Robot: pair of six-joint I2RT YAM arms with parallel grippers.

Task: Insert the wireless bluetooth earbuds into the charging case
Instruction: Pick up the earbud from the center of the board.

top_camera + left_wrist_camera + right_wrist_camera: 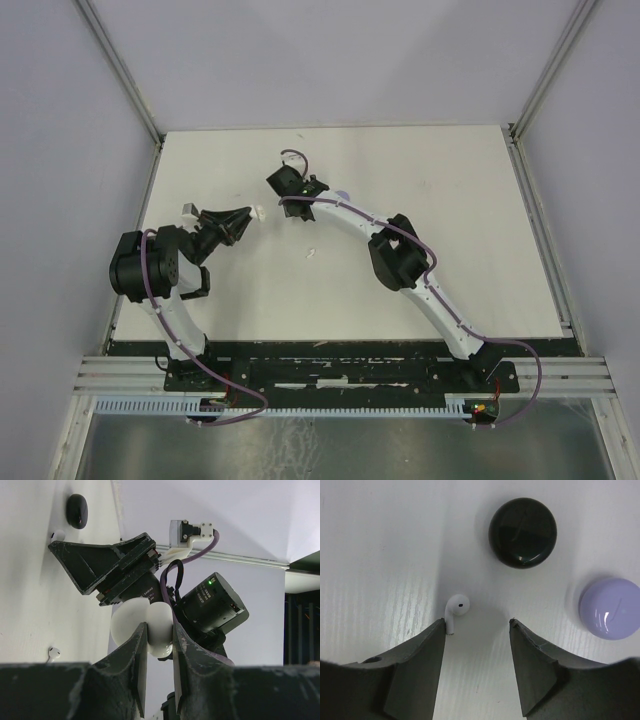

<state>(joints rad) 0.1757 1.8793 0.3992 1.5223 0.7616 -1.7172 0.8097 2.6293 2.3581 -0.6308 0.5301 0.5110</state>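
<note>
My left gripper (pixel 159 630) is shut on a white charging case (pixel 150 622), held off the table with one rounded half between the fingers and the other open beside it; from above the case (pixel 258 212) shows at the fingertips. My right gripper (pixel 476 623) stands open low over the table. A white earbud (pixel 456 609) lies with its stem against the left fingertip, not gripped. In the left wrist view this earbud (pixel 57 534) peeks out by the right gripper's tip. A second white earbud (pixel 311 252) lies loose on the table between the arms, also seen low in the left wrist view (pixel 54 653).
A round black case (pixel 522 532) lies just beyond the right gripper, and a round lilac case (pixel 610 607) to its right, also visible from above (pixel 343 192). The white tabletop (pixel 450 220) is walled at the back and both sides.
</note>
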